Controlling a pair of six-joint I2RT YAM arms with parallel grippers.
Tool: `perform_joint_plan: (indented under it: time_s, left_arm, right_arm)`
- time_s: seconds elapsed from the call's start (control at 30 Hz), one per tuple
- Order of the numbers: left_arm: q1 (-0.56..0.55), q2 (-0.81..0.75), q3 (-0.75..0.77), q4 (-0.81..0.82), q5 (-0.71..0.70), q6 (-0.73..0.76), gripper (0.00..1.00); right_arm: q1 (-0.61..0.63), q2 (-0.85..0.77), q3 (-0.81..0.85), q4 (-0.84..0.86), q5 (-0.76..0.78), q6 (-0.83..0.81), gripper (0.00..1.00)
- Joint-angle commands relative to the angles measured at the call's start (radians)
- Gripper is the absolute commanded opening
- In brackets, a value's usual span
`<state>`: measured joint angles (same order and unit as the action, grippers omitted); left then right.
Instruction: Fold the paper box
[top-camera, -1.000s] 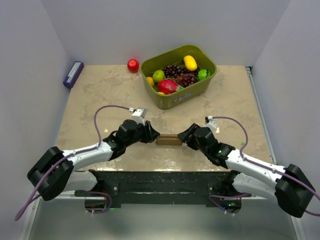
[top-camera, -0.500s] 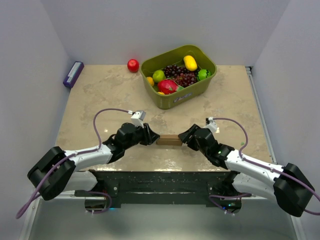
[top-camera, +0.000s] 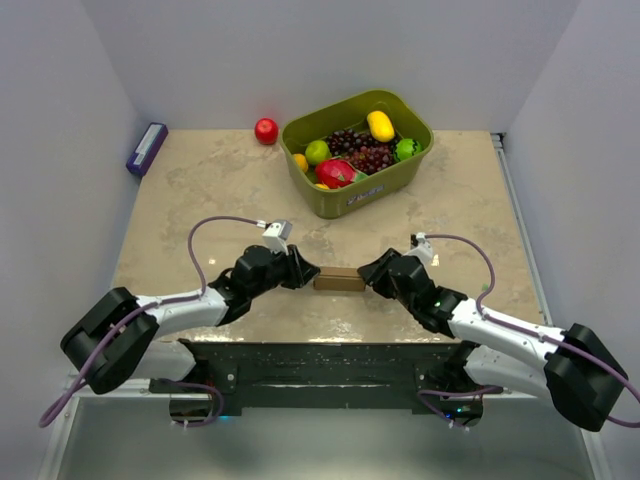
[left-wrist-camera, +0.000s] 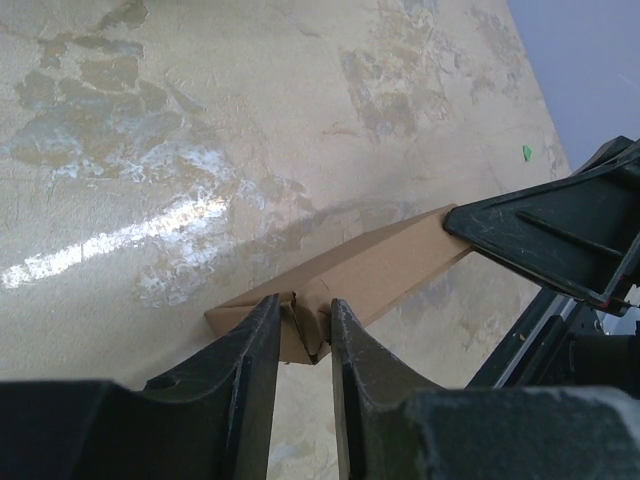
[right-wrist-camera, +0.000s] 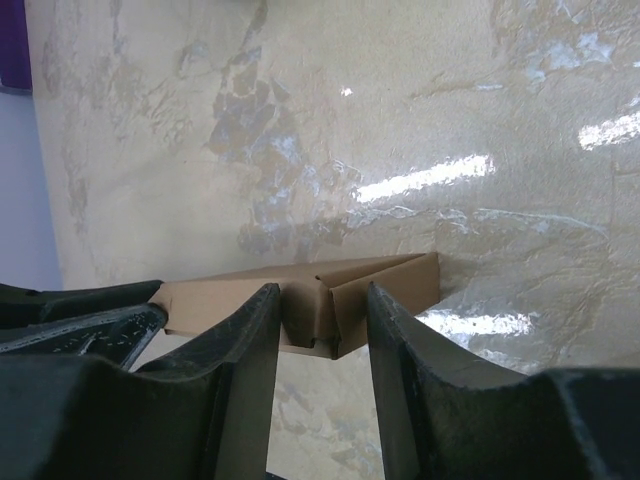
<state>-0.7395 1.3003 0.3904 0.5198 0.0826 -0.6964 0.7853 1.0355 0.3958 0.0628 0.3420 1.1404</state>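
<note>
paper box (top-camera: 337, 280) lies flat, long axis l-r across table (top-camera: 200, 200).

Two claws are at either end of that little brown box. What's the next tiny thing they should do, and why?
Probably close the right gripper a little more on its end of the paper box: its fingers straddle that open end with a gap showing, while the left gripper sits close around the other end's flap.
</note>
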Motion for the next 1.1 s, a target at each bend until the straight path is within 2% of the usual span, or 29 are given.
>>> perform_joint_plan:
  time_s: [0.0, 0.1, 0.23, 0.5, 0.7, 0.8, 0.97, 1.07]
  left_arm:
    - [0.002, 0.060, -0.032, -0.176, -0.030, 0.051, 0.29]
    - [0.002, 0.057, -0.021, -0.191, -0.029, 0.054, 0.35]
    - [0.002, 0.062, -0.015, -0.219, -0.029, 0.061, 0.35]
    - [0.002, 0.054, -0.076, -0.205, -0.015, 0.058, 0.24]
    - [-0.001, 0.091, -0.094, -0.184, 0.011, 0.054, 0.22]
    - [-0.024, 0.085, -0.090, -0.222, -0.010, 0.058, 0.22]
    - [-0.109, 0.100, -0.065, -0.315, -0.122, 0.080, 0.25]
    - [-0.141, 0.135, -0.058, -0.334, -0.156, 0.084, 0.22]
  right_arm:
    - [-0.001, 0.028, -0.054, -0.072, 0.038, -0.025, 0.38]
    - [0.000, 0.043, -0.067, -0.066, 0.040, -0.019, 0.36]
    - [-0.001, 0.055, -0.077, -0.067, 0.043, -0.013, 0.34]
    - [-0.001, 0.047, -0.107, -0.067, 0.049, -0.002, 0.29]
    - [0.000, 0.060, -0.130, -0.067, 0.051, 0.010, 0.27]
    - [0.002, 0.064, -0.135, -0.067, 0.052, 0.009, 0.25]
    - [0.003, 0.063, -0.140, -0.050, 0.058, -0.004, 0.25]
    - [0.008, 0.058, -0.152, -0.047, 0.063, -0.002, 0.24]
